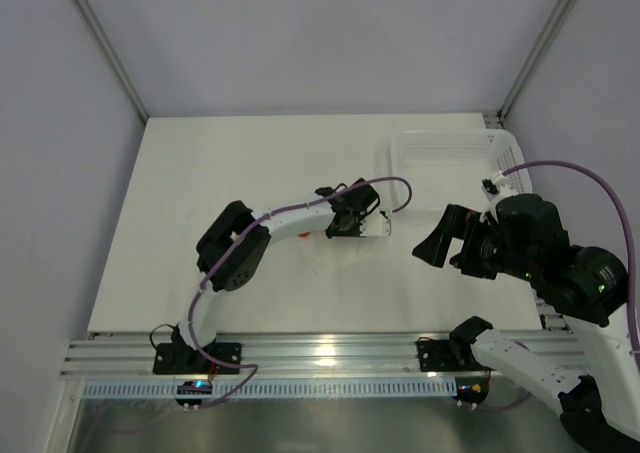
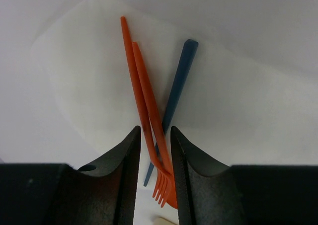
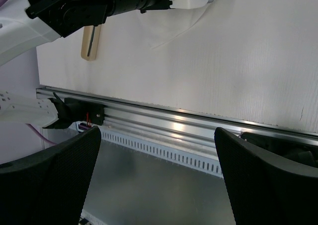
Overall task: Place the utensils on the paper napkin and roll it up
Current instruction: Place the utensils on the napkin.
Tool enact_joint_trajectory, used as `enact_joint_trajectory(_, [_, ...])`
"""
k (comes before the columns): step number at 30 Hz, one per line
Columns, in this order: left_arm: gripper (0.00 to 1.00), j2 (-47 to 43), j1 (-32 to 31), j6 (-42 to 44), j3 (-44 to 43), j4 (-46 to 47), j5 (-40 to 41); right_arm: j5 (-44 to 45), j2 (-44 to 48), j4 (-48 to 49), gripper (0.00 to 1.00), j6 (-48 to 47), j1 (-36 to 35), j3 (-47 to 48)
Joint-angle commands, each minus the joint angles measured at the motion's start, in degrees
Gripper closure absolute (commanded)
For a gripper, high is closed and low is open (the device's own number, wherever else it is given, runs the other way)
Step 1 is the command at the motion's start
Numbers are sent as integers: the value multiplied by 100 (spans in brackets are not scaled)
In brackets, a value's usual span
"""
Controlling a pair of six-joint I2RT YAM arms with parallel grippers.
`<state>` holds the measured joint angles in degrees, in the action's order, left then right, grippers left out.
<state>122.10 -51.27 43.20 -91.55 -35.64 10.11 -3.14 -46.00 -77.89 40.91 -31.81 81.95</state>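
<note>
The left arm bends forward, left hand [image 2: 154, 135] pointing down, jaws partly parted; the right hand [image 1: 432, 248] hovers, jaws wide.

The white surface [image 1: 200, 223] carries a thin white napkin [image 2: 89, 76], lying flat under and ahead of the left gripper [image 2: 153, 133]. A short beige piece [image 3: 90, 43] lies on the surface just behind that gripper's fingertips. A white perforated basket [image 1: 450, 158] sits beyond the right gripper [image 1: 432, 245], toward the surface's far edge.
</note>
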Motion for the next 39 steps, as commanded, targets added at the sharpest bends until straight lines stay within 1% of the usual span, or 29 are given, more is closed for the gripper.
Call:
enact_joint_trajectory(1, [67, -354, -33, -84, 49, 83, -9, -55, 30, -174, 1, 5, -27, 14])
enact_joint_trajectory(7, [65, -407, -33, -110, 111, 101, 123, -73, 38, -174, 1, 5, -36, 31])
enact_joint_trajectory(12, [65, -389, -33, -110, 164, 241, 395, -73, 56, -192, 0, 14, -35, 31])
enact_joint_trajectory(16, [65, -380, -33, -110, 128, 206, 422, -73, 73, -192, 1, 32, -27, 31])
enact_joint_trajectory(20, [64, -556, -33, -347, 67, 180, 326, -82, 82, -201, 1, 32, -36, 31])
enact_joint_trajectory(25, [63, -916, -33, -750, 32, -48, -79, -91, 65, -122, 1, 5, -35, -12])
enact_joint_trajectory(27, [62, -1109, -24, -927, 111, -49, -71, -108, 47, -86, 1, -21, -36, -30])
enact_joint_trajectory(30, [62, -1312, 37, -1401, 164, -5, 166, -82, 38, -60, 0, -74, -36, -30])
enact_joint_trajectory(31, [62, -1347, 64, -1785, 137, -39, 341, -73, 30, -60, 1, -117, -36, 5])
enact_joint_trajectory(32, [59, -1417, 151, -2006, 111, -118, 491, -64, 21, -51, 0, -144, -36, 14])
enact_joint_trajectory(34, [58, -1514, 283, -2507, 49, -267, 501, -55, -32, -34, 1, -171, -27, 40])
enact_joint_trajectory(35, [57, -1592, 475, -2979, 75, -329, 466, -64, -58, -16, 1, -188, -35, 49])
enact_joint_trajectory(36, [50, -1793, 564, -3210, 224, -382, 457, -99, -93, 1, 1, -197, -36, 66])
enact_joint_trajectory(37, [40, -1935, 661, -3595, 347, -374, 579, -126, -102, 36, 1, -197, -27, 66])
enact_joint_trajectory(39, [41, -2399, 906, -3897, 654, -313, 729, -178, -129, 133, 1, -214, -36, 58])
